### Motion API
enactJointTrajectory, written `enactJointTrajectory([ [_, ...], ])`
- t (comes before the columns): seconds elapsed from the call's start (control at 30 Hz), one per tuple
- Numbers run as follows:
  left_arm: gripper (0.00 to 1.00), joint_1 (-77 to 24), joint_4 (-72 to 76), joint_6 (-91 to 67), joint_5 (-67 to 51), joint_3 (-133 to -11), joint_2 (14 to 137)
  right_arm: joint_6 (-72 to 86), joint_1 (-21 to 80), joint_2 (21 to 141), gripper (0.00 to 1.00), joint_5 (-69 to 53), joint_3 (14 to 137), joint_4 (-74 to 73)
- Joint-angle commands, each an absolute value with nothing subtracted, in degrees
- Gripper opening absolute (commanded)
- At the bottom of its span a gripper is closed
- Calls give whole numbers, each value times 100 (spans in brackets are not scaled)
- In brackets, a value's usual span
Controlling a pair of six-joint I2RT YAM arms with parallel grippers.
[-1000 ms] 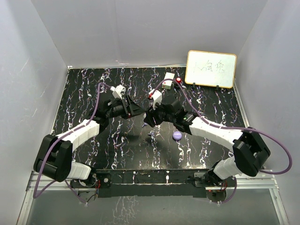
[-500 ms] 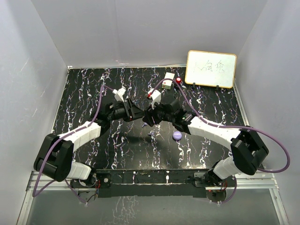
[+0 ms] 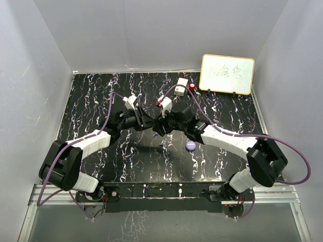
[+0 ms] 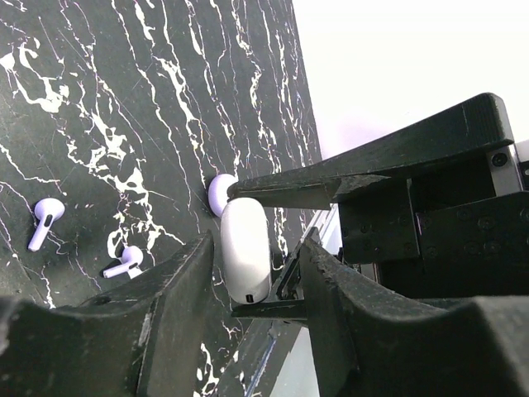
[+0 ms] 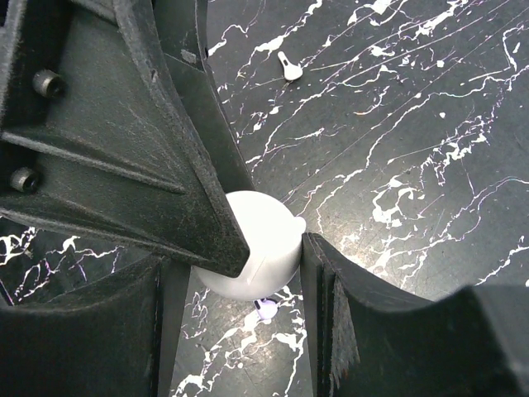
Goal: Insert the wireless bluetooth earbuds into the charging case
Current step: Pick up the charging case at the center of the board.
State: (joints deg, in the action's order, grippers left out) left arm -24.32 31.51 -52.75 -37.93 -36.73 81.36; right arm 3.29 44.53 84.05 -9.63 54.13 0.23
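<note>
Two robot arms meet nose to nose above the middle of a black, white-veined table (image 3: 91, 101). The right gripper (image 5: 235, 256) is clamped on a small white, pill-shaped charging case (image 4: 245, 256), one finger at each rounded end, holding it off the surface. The left gripper (image 4: 258, 248) straddles the same case from the opposite side, its fingers flanking the long sides. Whether they press on it cannot be told.

Two tiny lilac earbuds (image 4: 124, 262) lie loose on the table below the grippers, one peeking out almost directly under the case, the other a little further off. Neither is in the case.

This looks like a two-handed hold meant to open the case or pass it across. The left fingers should land squarely on the sides, clear of the right fingers. The right grip should not loosen until the left is firm, since the smooth, rounded shell would probably slip.

The tightest spot is between the interleaved fingers themselves. Both grippers are well away from the table's edges and the grey walls (image 3: 45, 75). A round lilac puck (image 3: 191, 145) lies near the right gripper, beside its forearm. A whiteboard (image 3: 227, 74) and a small white box (image 3: 182, 82) stand close together behind it.
</note>
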Motion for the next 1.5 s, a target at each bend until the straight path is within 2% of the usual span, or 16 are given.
enactJointTrajectory([
  [0.0,43,-2531,3247,-5279,-3924,-3706,8146,312,4482,8283,18,-975,5758,726],
  [0.13,35,-2540,3262,-5298,-3928,-3703,8156,316,4487,8297,18,-968,5757,780],
  [0.33,13,-2549,3289,-5325,-3920,-3719,8156,339,4491,8306,19,-920,5783,828],
  [0.4,3,-2549,3272,-5318,-3924,-3733,8158,378,4491,8306,32,-889,5791,830],
  [0.5,0,-2549,3241,-5288,-3882,-3736,8139,436,4481,8277,67,-932,5826,799],
  [0.57,0,-2551,3165,-5220,-3858,-3780,8139,500,4477,8199,77,-961,5821,762],
  [0.7,0,-2523,2879,-4994,-3829,-4005,8213,692,4431,7868,86,-963,5735,626],
  [0.9,0,-2321,3006,-4956,-4048,-4235,8429,1486,3672,7066,90,-1492,5409,519],
  [1.13,0,-2171,3718,-4947,-4650,-4355,8666,3070,1785,6945,87,-3728,4901,1111],
  [1.3,0,-2171,4825,-5318,-5117,-4415,8899,3867,1626,7385,82,-4605,4669,1802],
  [1.47,0,-2171,6331,-6176,-5399,-4543,9399,4667,1622,7646,80,-4826,4298,2817],
])
